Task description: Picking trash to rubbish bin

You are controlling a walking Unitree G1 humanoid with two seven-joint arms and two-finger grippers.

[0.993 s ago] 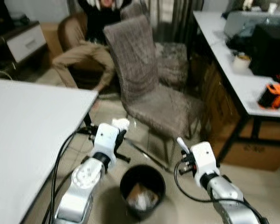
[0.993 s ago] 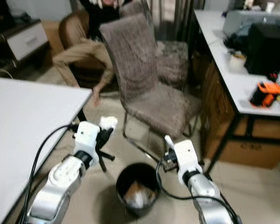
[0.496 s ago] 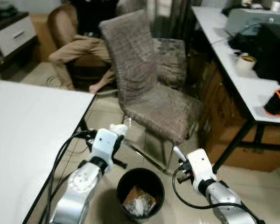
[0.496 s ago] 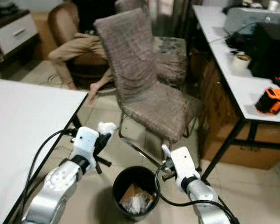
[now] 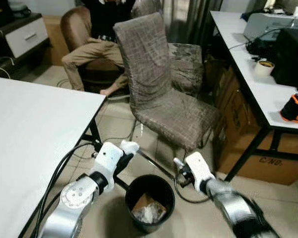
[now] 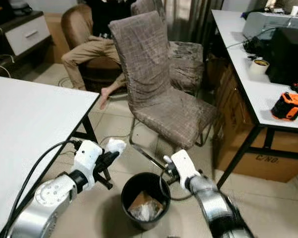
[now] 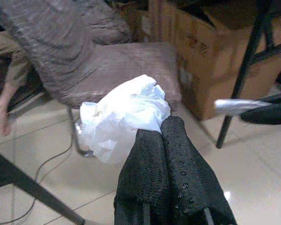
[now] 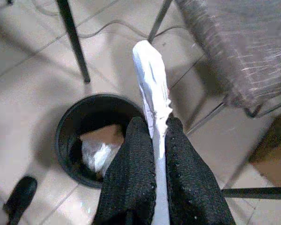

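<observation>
The left gripper (image 7: 166, 129) is clamped on a crumpled white tissue (image 7: 124, 115), held up beside the black bin (image 5: 150, 201), which stands below and between the two grippers. The right gripper (image 8: 154, 129) pinches a flat white strip of paper (image 8: 152, 89) above the bin's far side. A brown chair (image 5: 159, 84) stands just beyond them.

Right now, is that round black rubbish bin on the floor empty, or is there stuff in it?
Not empty. The round black rubbish bin stands upright, holding crumpled white trash and a brown cardboard piece at its bottom.
</observation>
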